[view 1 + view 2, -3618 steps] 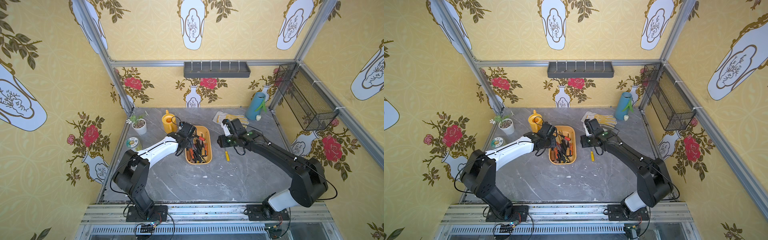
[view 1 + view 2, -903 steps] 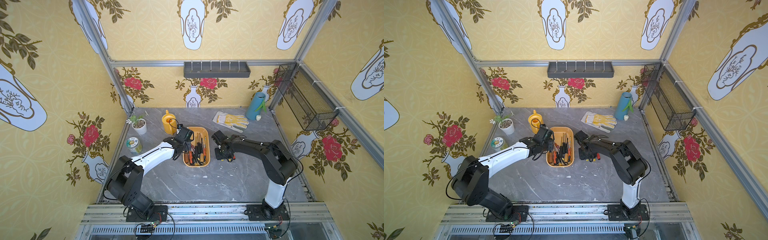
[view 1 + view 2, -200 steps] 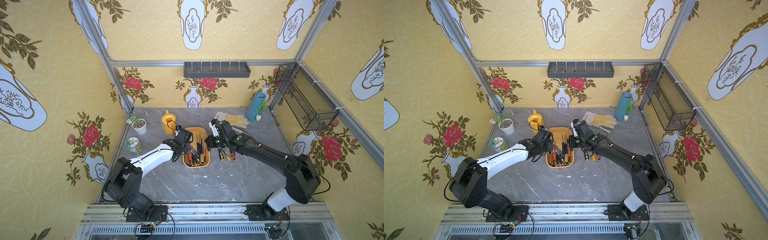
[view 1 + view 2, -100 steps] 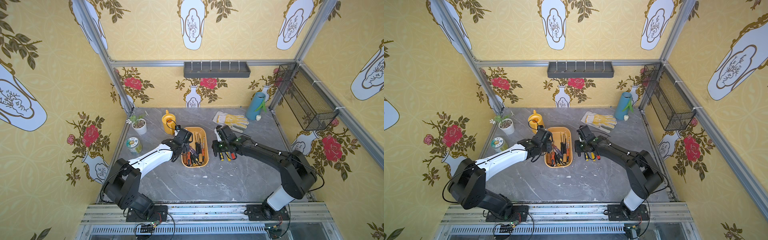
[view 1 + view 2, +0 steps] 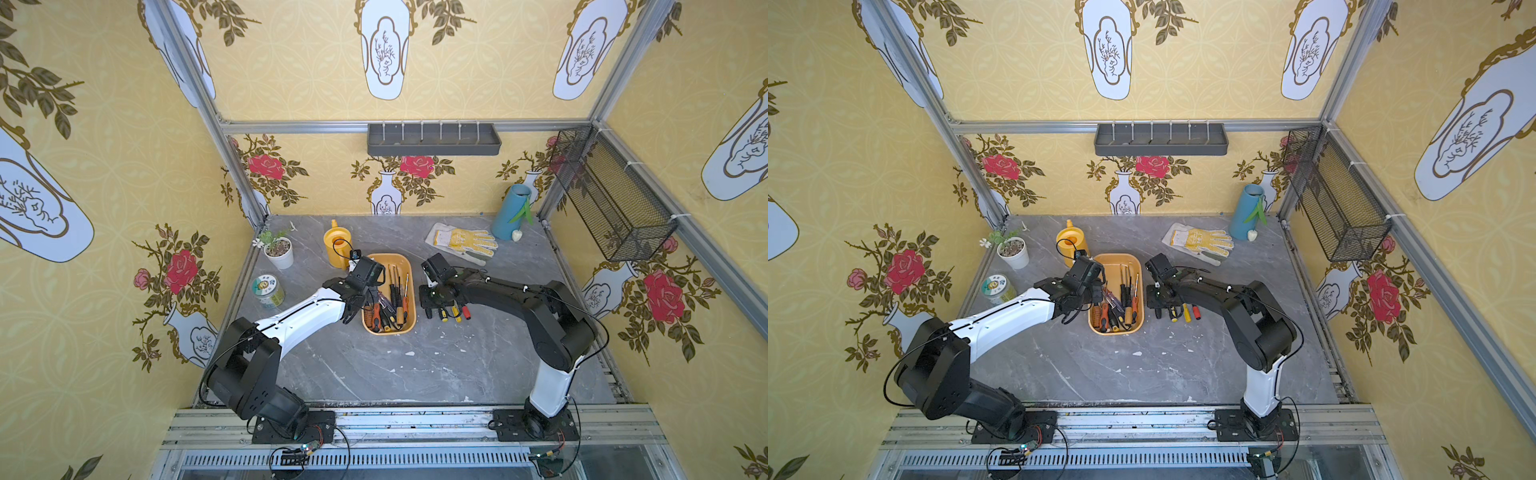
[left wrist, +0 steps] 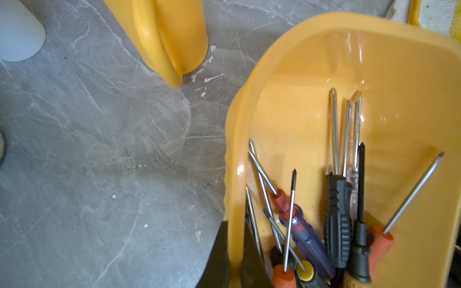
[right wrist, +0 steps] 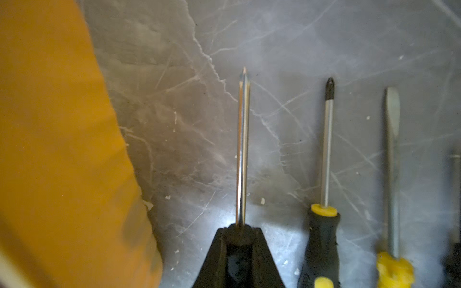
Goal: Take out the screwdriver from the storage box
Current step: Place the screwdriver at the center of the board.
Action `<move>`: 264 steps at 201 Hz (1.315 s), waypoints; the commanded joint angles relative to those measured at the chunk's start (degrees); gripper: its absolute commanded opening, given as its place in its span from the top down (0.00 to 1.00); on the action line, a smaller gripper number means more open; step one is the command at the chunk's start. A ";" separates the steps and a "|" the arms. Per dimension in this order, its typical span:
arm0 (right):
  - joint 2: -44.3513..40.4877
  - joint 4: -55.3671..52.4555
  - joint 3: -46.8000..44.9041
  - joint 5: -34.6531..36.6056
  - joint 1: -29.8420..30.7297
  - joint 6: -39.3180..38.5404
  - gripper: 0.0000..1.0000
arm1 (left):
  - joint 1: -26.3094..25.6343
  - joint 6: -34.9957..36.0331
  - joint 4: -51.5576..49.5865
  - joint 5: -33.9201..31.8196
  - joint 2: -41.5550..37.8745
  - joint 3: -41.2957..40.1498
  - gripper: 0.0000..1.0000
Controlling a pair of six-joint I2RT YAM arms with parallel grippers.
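The storage box (image 5: pixel 398 260) sat near the middle of the worktop (image 5: pixel 395 374), somewhat toward its back edge, with a heap of screwdrivers (image 6: pixel 336 219) inside. The left claw (image 6: pixel 235 224) was pinched onto the box's left rim, one finger inside and one outside. Just beside the box, on the side toward the worktop's right edge, the right claw (image 7: pixel 239 230) was clamped on the black handle of a screwdriver (image 7: pixel 242 149). Its shaft ran parallel to a row of other screwdrivers (image 7: pixel 326 149) lying on the worktop. Whether the held one touched the surface could not be told.
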 commanded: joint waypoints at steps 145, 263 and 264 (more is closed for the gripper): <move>4.40 -9.05 4.90 8.71 2.11 0.30 0.78 | -0.04 0.16 1.54 -1.25 0.49 0.38 1.00; 1.43 -10.81 6.81 9.06 2.19 0.02 0.60 | -0.04 0.76 1.62 -1.06 1.01 1.41 1.00; 1.33 -10.83 6.82 9.04 2.19 -0.02 0.60 | -0.04 0.72 1.62 -1.06 1.05 1.42 1.00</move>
